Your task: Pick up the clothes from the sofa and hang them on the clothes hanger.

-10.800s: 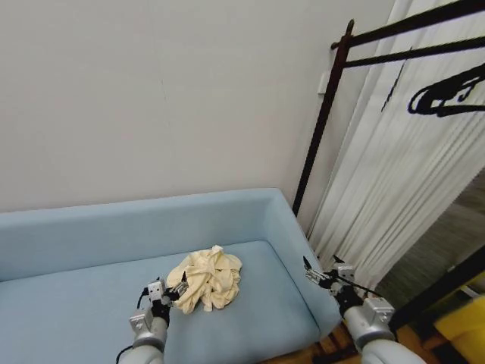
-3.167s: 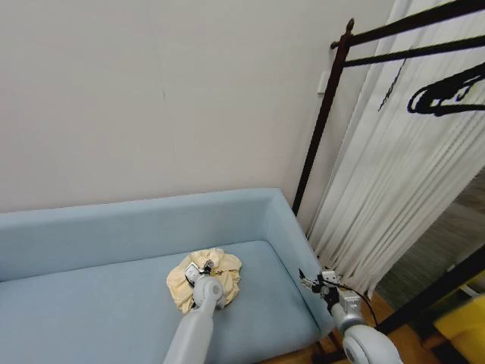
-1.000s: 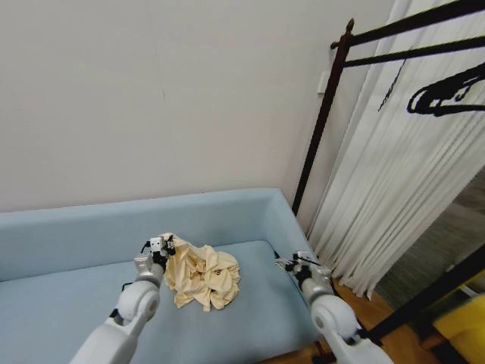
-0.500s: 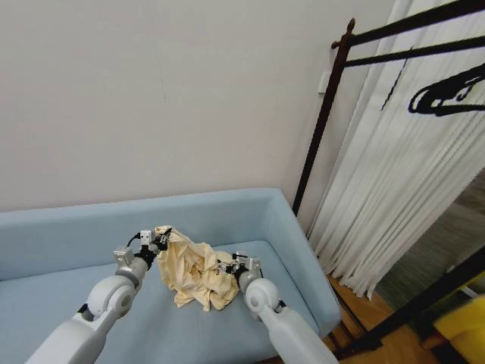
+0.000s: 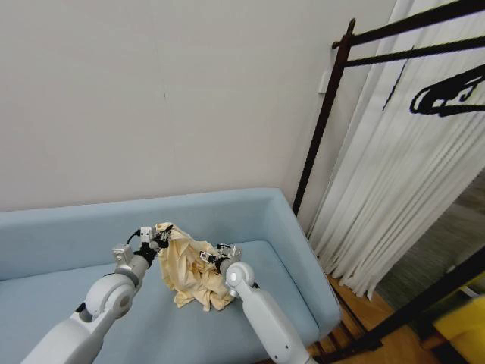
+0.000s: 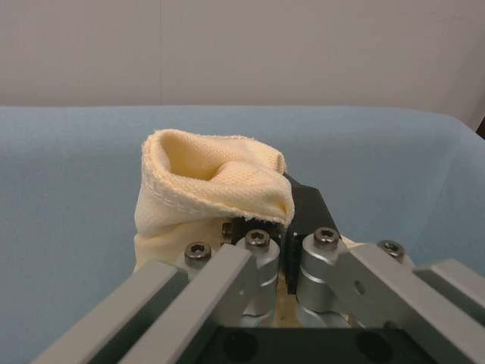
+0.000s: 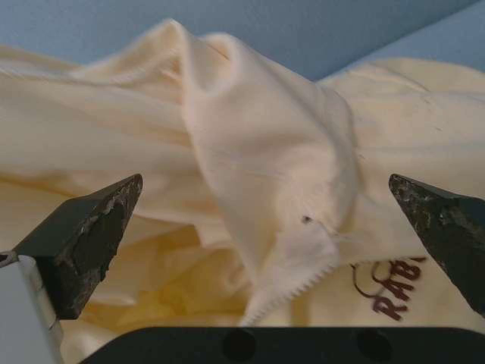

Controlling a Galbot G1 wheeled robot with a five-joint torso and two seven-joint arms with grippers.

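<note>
**Q:** Where is the garment, and what has hold of it?

**A:** The cream garment [image 5: 195,274] lies bunched on the seat of the pale blue sofa [image 5: 267,220], at about 6 o'clock in the head view. Your left gripper [image 5: 158,236] has one hemmed edge, with its fingers [image 6: 307,218] pressed together on a fold of the cloth. That corner is raised off the cushion, and the rest sags onto the seat.

**Q:** And the other arm?

**A:** Your right gripper [image 5: 210,256] sits at 4 o'clock of the left one, close against the heap. Its fingers [image 7: 85,224] are spread wide. A ridge of fabric stands between them but is not pinched.

**Q:** Why is it held this way?

**A:** As a judgement, lifting one edge pulls the heap open so that a second edge offers itself to your right gripper. Two holds set apart would let the garment spread out for hanging. The black hanger [image 5: 447,95] is on the dark rack [image 5: 321,115], at 2 o'clock of the sofa. It is well apart and higher, so a firm hold at both points looks needed.
</note>
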